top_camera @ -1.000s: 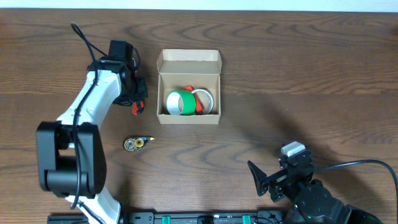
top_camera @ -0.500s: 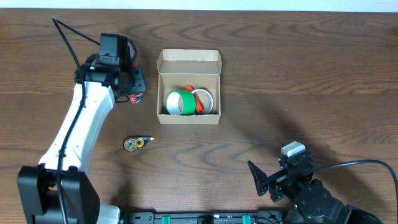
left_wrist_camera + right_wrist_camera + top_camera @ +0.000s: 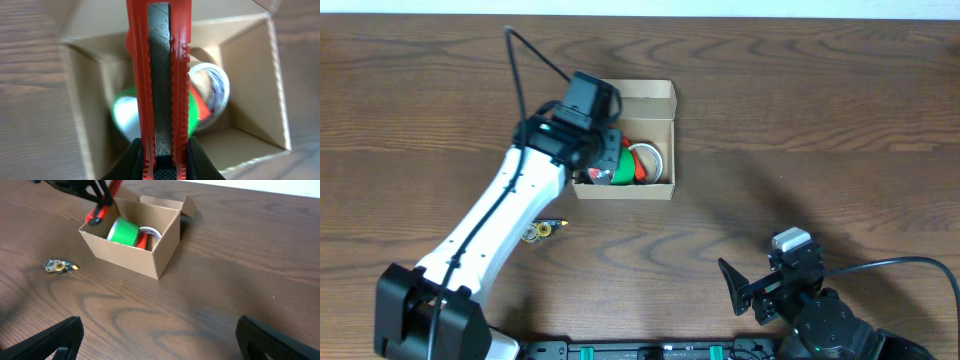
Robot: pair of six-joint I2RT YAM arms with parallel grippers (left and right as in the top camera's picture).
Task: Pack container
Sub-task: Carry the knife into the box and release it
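Observation:
The tan cardboard box (image 3: 655,100) stands open at the table's middle, flap lid folded back. Inside lie a green tape roll (image 3: 123,231), a clear tape roll (image 3: 649,156) and a red item (image 3: 639,172). My left gripper (image 3: 603,158) is shut on a red box cutter (image 3: 160,75) and holds it over the box's left half, above the green roll (image 3: 125,112). In the right wrist view the cutter (image 3: 102,207) hangs over the box (image 3: 165,240). My right gripper (image 3: 160,340) is open and empty, high over the table near the front edge.
A small yellow and silver tape dispenser (image 3: 542,230) lies on the table left and in front of the box; it also shows in the right wrist view (image 3: 59,266). The right arm (image 3: 810,300) sits at the front right.
My left arm has swung right with the red box cutter, from left of the box to over its left half. The right arm has not moved.

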